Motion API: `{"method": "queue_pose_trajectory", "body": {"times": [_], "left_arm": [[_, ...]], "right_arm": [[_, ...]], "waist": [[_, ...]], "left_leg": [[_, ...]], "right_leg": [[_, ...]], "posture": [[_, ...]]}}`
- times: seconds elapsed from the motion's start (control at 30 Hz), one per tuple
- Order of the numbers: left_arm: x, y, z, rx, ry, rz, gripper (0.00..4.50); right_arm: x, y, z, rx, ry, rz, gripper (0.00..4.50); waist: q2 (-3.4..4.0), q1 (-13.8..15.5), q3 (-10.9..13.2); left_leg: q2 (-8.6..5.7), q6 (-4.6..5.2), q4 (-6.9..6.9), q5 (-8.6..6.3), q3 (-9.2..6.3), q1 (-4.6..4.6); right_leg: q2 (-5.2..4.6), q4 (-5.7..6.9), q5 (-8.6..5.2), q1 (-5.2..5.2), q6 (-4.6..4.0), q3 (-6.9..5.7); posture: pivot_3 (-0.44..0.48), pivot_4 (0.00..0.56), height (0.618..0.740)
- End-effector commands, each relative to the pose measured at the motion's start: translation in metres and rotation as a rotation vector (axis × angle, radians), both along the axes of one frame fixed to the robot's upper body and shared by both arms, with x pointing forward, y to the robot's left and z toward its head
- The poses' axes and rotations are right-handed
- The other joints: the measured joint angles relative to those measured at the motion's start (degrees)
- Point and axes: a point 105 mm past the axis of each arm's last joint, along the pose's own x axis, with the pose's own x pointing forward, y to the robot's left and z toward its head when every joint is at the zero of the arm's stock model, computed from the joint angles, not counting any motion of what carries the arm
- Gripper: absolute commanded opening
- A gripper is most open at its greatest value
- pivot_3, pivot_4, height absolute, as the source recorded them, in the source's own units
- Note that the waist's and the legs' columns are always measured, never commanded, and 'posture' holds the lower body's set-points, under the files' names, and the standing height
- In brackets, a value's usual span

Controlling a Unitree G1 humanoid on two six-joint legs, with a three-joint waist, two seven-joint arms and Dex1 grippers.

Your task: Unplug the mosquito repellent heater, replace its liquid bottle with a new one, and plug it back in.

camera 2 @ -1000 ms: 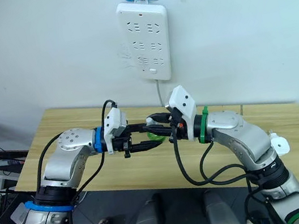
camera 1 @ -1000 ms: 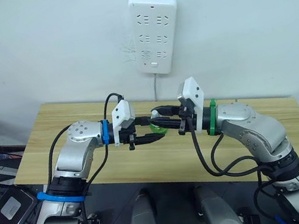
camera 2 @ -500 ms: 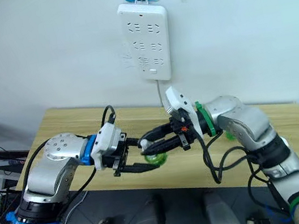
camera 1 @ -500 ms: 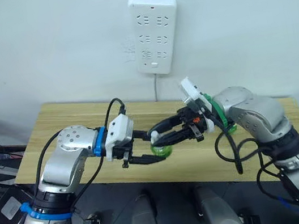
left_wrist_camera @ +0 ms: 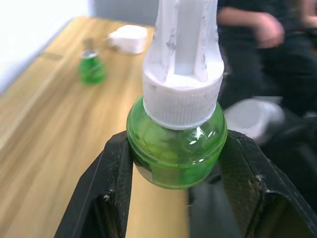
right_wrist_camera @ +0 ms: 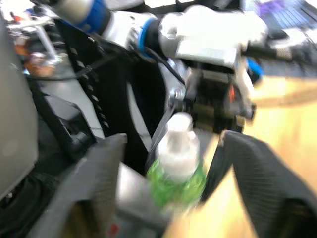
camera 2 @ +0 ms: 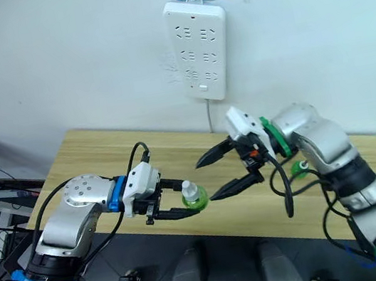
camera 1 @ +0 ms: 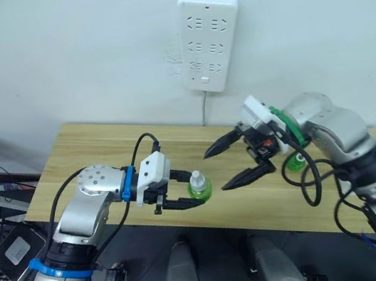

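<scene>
— Why is my left gripper [camera 1: 182,191] pinching the green bottle [camera 1: 197,186]?
— To hold it steady while my right gripper twists its cap. My right gripper [camera 1: 238,159] is spread wide, empty. The heater [left_wrist_camera: 129,38] lies far off on the table [camera 1: 88,146].

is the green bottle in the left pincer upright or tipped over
Upright: the green bottle sits between the left pincer fingers with its white cap on top.

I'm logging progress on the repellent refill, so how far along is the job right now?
Done: the power strip on the wall has nothing plugged in, and the heater lies on the table.

In hand: the left gripper holds a green bottle by its body, white neck up; the right gripper is open beside it. Another green bottle stands on the table.

Left: fitting a bottle into the heater and plugging it in.
</scene>
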Motion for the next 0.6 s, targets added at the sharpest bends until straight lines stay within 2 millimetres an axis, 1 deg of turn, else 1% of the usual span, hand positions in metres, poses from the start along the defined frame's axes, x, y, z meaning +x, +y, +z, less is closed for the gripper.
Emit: {"method": "queue_pose_trajectory", "body": {"times": [0.03, 0.1, 0.17, 0.3, 0.43, 0.53, 0.6], "left_arm": [[0.012, 0.0, 0.005, -0.039, -0.043, 0.073, 2.16], [0.02, 0.001, 0.006, -0.062, -0.044, 0.134, 2.16], [0.027, 0.002, 0.008, -0.075, -0.052, 0.174, 2.16], [0.034, -0.002, 0.01, -0.088, -0.069, 0.202, 2.16], [0.034, -0.008, 0.01, -0.093, -0.071, 0.191, 2.16], [0.034, -0.01, 0.009, -0.092, -0.07, 0.183, 2.16], [0.034, -0.011, 0.009, -0.092, -0.07, 0.182, 2.16]], "right_arm": [[-0.001, -0.004, 0.001, 0.044, -0.058, -0.145, 4.46], [0.002, -0.003, -0.003, 0.074, -0.091, -0.255, 4.46], [0.005, 0.003, -0.005, 0.123, -0.107, -0.363, 4.46], [0.011, 0.026, -0.007, 0.213, -0.153, -0.521, 4.46], [0.012, 0.044, -0.006, 0.262, -0.141, -0.575, 4.46], [0.012, 0.05, -0.006, 0.281, -0.13, -0.582, 4.46], [0.012, 0.051, -0.006, 0.286, -0.123, -0.584, 4.09]], "waist": [[0.0, -0.2, 0.0], [0.0, -0.5, 0.0], [0.0, -0.8, 0.0], [0.0, -1.7, 0.0], [0.0, -1.8, 0.0], [0.0, -1.8, 0.0], [0.0, -1.8, 0.0]], "left_leg": [[0.01, 0.0, 0.0, 0.0, 0.01, -0.02], [0.02, 0.0, 0.0, 0.0, -0.01, -0.01], [0.05, 0.0, 0.02, 0.01, -0.01, 0.01], [0.06, -0.08, 0.03, 0.06, -0.03, 0.04], [0.04, -0.08, 0.03, 0.06, -0.01, 0.03], [0.03, -0.09, 0.04, 0.06, -0.01, 0.03], [0.03, -0.09, 0.04, 0.06, -0.01, 0.03]], "right_leg": [[0.0, 0.01, 0.0, -0.03, 0.0, 0.02], [0.01, 0.05, 0.0, -0.03, 0.0, 0.02], [0.05, 0.12, 0.0, -0.04, -0.01, 0.03], [0.08, 0.16, 0.0, -0.02, 0.0, 0.05], [0.05, 0.14, 0.01, -0.02, 0.0, 0.06], [0.05, 0.14, 0.01, -0.02, -0.01, 0.06], [0.05, 0.14, 0.01, -0.01, -0.01, 0.06]], "posture": [[0.063, 0.287, 0.74], [0.054, 0.291, 0.74], [0.047, 0.293, 0.74], [0.042, 0.296, 0.74], [0.023, 0.295, 0.74], [0.023, 0.295, 0.74], [0.023, 0.295, 0.74]]}}
